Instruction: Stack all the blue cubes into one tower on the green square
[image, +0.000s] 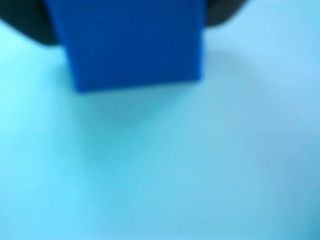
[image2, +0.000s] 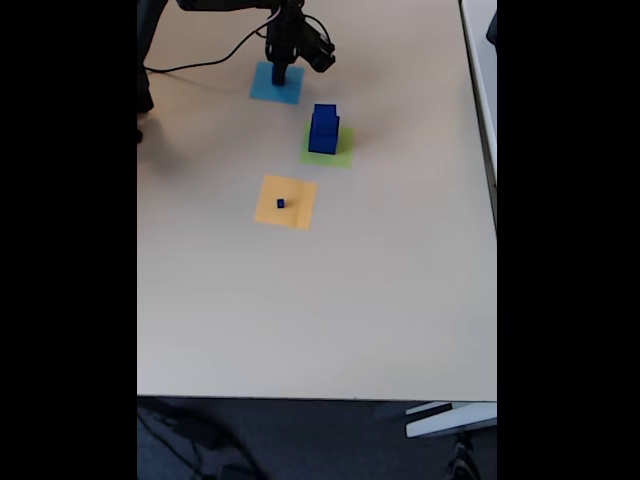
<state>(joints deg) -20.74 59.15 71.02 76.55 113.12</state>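
Claw on a blue cube over the light-blue square, far side of the table.

Claw (image2: 279, 76) is closed around a cube (image: 132, 42); the wrist view is blurred, with dark fingers flanking it above the light-blue square (image2: 277, 84). A tower (image2: 323, 130) of blue cubes stands on the green square (image2: 340, 156), to the right. A tiny cube (image2: 281, 203) sits on the orange square (image2: 293, 208), nearer. The table (image2: 320, 300) is beige, cables lie at its far edge and dark floor shows nearest.

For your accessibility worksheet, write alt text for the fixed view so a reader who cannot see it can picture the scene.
A beige table holds three paper squares: a blue-cube tower stands on the green square, one tiny blue cube sits on the orange-yellow square, and the gripper reaches down over the light-blue square.
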